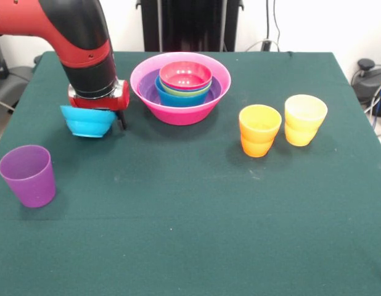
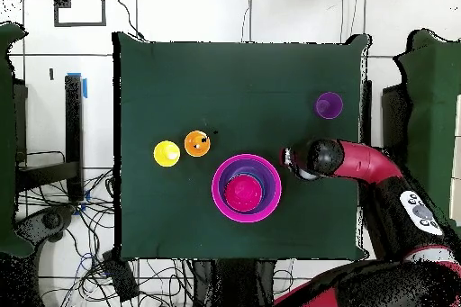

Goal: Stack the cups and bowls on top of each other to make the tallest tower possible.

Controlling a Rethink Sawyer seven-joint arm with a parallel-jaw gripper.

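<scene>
cyan bowl (image 1: pixel 87 121): right under the end effector (image 1: pixel 99 106), upside-up, sitting at or just above the counter (image 1: pixel 190 234); rim tucked up against the red wrist block, so pretty much in contact.

end effector state: looks clamped on the cyan bowl's rim, one dark finger visible down the bowl's side in the front view; can't see the other finger, so calling it a pinch is a judgement.

tower (image 1: pixel 180 86): just beside the end effector, toward the middle of the counter; hot-pink bowl as base, purple, blue, lime green and the small red-pink bowl (image 1: pixel 185 74) nested inside it, all mouth up.

key relation: tower sits sideways from the end effector, close but not touching; short lift and a sideways hop probably needed to drop the cyan bowl in.

axis: bowls round, so no long axis to worry about, just centre-over-centre.

purple cup (image 1: pixel 28 175): nearer the camera than the end effector in the front view, apart from it.

orange cup (image 1: pixel 259 130) and yellow cup (image 1: pixel 304 119): beyond the tower from the end effector, well apart, nearly touching each other.

overhead check: end effector (image 2: pixel 298 161) next to the tower (image 2: pixel 246 187), same story.
</scene>
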